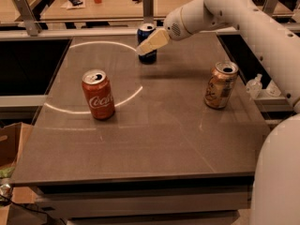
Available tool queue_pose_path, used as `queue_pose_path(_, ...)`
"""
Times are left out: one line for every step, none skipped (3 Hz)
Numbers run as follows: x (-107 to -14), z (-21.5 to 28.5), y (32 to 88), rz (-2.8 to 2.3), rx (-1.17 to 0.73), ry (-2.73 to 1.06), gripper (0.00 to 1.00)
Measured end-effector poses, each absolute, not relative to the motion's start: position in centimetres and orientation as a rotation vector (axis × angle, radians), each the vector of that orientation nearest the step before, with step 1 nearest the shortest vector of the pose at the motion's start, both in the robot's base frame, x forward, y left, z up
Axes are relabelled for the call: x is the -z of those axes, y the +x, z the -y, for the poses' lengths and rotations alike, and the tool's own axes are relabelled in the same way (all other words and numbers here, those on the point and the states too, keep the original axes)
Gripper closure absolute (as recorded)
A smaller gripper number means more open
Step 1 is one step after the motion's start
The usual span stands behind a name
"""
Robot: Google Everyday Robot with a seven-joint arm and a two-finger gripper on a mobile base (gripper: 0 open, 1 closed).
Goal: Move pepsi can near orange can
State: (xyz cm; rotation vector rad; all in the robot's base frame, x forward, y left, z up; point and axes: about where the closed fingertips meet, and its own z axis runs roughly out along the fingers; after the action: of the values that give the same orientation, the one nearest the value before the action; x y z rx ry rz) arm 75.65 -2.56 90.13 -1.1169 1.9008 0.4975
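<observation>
The pepsi can, dark blue with a silver top, stands upright at the far middle of the table. My gripper reaches in from the upper right on the white arm and covers the can's upper front. I cannot tell whether it touches the can. The orange can, pale orange-tan with an open silver top, stands upright near the table's right edge, well apart from the pepsi can.
A red Coca-Cola can stands upright at the left middle of the brown table. A ring of light lies on the tabletop around it. A cardboard box sits low at the left. Small clear bottles stand beyond the right edge.
</observation>
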Motion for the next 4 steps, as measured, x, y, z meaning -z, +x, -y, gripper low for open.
queue_pose_path(-90.0,1.5,75.9,-1.894,-0.512,-1.121,0.00)
queue_pose_path(-89.9,1.0,76.0,-1.891,-0.517,-1.127,0.00)
queue_pose_path(-89.6,0.1,76.2,-1.875,-0.526,-1.137,0.17)
queue_pose_path(-89.7,-0.5,76.4,-1.853,-0.535,-1.150,0.40)
